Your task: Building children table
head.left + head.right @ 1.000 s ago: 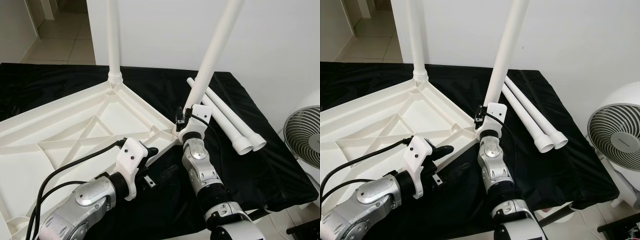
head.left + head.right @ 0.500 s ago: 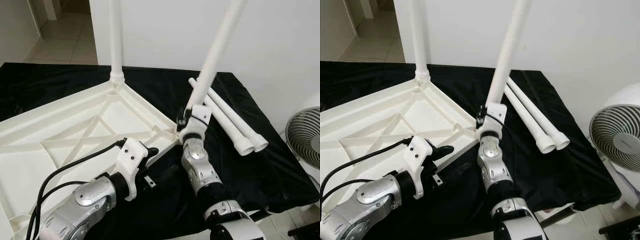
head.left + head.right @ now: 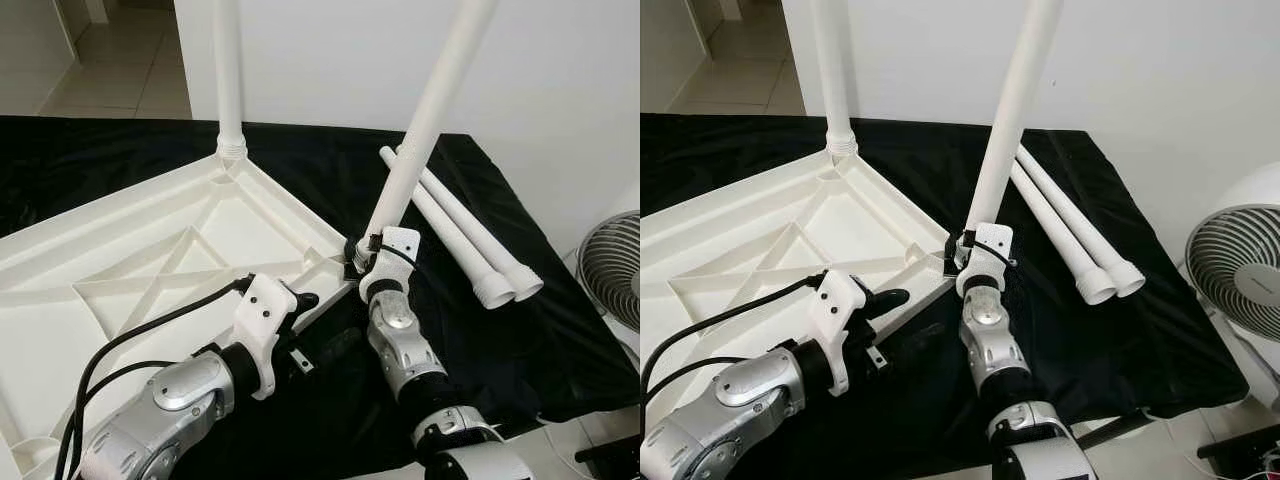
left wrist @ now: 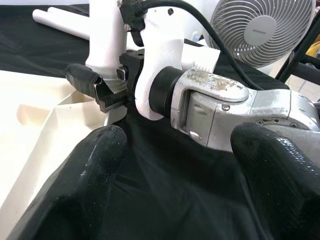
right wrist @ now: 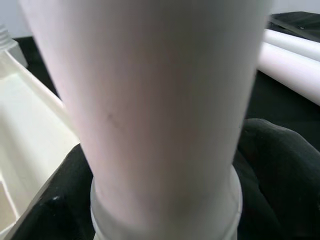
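Note:
The white tabletop point(image 3: 150, 250) lies upside down on a black cloth. One white leg point(image 3: 229, 80) stands upright in its far corner. My right gripper point(image 3: 362, 252) is shut on the base of a second leg point(image 3: 425, 120), which leans slightly right, its lower end at the tabletop's near right corner. In the right wrist view this leg point(image 5: 150, 100) is very close. My left gripper point(image 3: 320, 325) is open just left of the right wrist, over the cloth by the tabletop's edge; its fingers point(image 4: 75, 200) hold nothing.
Two loose white legs point(image 3: 465, 235) lie side by side on the cloth to the right. A white fan point(image 3: 1240, 265) stands off the table's right side. A white wall rises behind, with tiled floor point(image 3: 110, 70) at the far left.
My right gripper has brought the leg's base slightly down, closer to the tabletop's corner. The left arm has stayed where it was. The camera shifted a little.

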Robot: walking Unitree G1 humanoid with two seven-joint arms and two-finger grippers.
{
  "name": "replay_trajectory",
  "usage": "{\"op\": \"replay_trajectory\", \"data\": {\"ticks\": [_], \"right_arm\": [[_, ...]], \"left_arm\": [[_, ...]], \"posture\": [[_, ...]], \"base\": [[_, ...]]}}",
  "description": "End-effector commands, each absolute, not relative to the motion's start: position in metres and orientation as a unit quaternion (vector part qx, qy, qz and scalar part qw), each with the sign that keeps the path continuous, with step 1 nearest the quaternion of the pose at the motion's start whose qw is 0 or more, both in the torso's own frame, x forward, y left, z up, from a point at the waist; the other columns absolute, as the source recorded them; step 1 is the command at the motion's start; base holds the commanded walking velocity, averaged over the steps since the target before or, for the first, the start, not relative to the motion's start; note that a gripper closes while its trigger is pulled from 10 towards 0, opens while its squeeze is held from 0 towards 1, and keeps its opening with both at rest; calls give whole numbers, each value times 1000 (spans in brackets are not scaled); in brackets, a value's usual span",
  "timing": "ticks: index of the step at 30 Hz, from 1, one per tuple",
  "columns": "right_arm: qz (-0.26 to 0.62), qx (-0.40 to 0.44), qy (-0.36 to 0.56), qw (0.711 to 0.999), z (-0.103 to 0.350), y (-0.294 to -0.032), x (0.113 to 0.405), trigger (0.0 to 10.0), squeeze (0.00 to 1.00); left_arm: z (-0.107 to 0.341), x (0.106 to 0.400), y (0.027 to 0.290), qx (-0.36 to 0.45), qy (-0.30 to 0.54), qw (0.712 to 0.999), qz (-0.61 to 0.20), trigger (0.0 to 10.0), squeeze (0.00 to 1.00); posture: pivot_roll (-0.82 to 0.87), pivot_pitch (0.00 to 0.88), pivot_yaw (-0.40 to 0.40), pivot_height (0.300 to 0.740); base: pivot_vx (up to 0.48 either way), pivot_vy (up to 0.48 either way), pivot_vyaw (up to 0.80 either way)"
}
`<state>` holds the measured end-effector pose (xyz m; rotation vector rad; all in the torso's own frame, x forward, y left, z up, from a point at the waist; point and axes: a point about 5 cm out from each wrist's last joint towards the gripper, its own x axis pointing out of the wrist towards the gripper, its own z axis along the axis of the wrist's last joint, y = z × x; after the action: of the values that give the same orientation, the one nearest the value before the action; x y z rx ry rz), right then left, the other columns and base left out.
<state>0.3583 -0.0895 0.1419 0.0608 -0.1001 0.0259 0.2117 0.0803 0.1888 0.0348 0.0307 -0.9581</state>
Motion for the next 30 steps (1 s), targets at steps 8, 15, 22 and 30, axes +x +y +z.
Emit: {"op": "replay_trajectory", "data": {"ticks": [8, 15, 22, 30], "right_arm": [[82, 15, -70, 994, 147, -105, 361, 10000, 0], [155, -17, -82, 984, 156, -124, 364, 10000, 0], [201, -36, -87, 975, 163, -136, 366, 10000, 0], [265, -64, -83, 959, 171, -148, 371, 10000, 0]], "left_arm": [[187, 211, 75, 15, 19, 881, -472, 10000, 0], [186, 211, 72, 12, 20, 879, -477, 10000, 0], [185, 212, 71, 9, 23, 878, -477, 10000, 0], [185, 213, 67, 4, 26, 875, -484, 10000, 0]], "posture": [[105, 94, -90, 740], [99, 92, -89, 740], [97, 96, -85, 740], [92, 98, -79, 740]], "base": [[0, 0, 0], [0, 0, 0], [0, 0, 0], [0, 0, 0]]}}
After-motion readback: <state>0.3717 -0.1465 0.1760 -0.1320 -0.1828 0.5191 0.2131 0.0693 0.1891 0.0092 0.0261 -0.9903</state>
